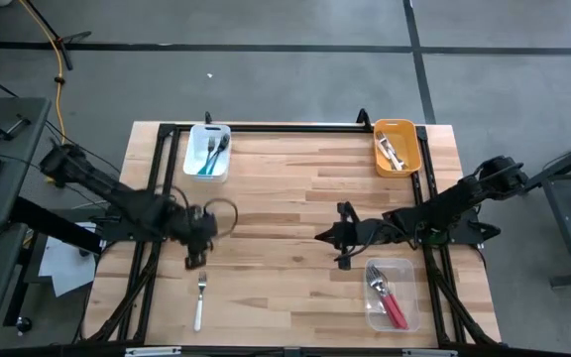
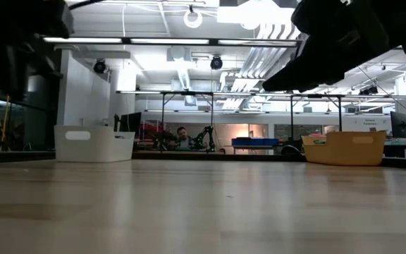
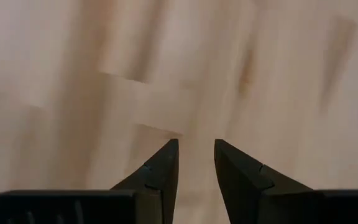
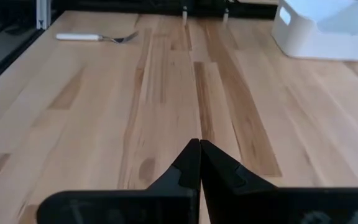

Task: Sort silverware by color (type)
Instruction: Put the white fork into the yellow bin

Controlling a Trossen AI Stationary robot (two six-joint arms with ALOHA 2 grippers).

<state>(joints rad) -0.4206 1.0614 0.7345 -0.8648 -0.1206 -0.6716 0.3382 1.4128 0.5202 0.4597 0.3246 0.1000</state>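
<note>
Wooden planks make up my table [image 1: 295, 198], framed by black rails, with grey floor around it. One white-handled fork [image 1: 200, 302] lies alone near the near-left corner, tines pointing toward the far edge; my right wrist camera also picks it up [image 4: 95, 37] across the boards. More forks sit in bins: teal-handled ones [image 1: 209, 156] in the white bin [image 1: 209, 151] at the far-left corner, white-handled ones [image 1: 394, 153] in the orange bin [image 1: 397, 146] at the far-right corner, and red-handled ones [image 1: 390, 300] in the clear bin [image 1: 392, 294] near the near-right corner. My left gripper [image 1: 196, 260] hangs over the left side of the table, just beyond the loose fork's tines; its fingers [image 3: 160, 174] stand slightly apart with nothing between them, only bare wood below. My right gripper [image 1: 321, 236] rests near the middle of the table, fingers [image 4: 188, 165] pressed together and empty. From table height I see the white bin and orange bin along the far edge, and a person sitting far back in the room.
</note>
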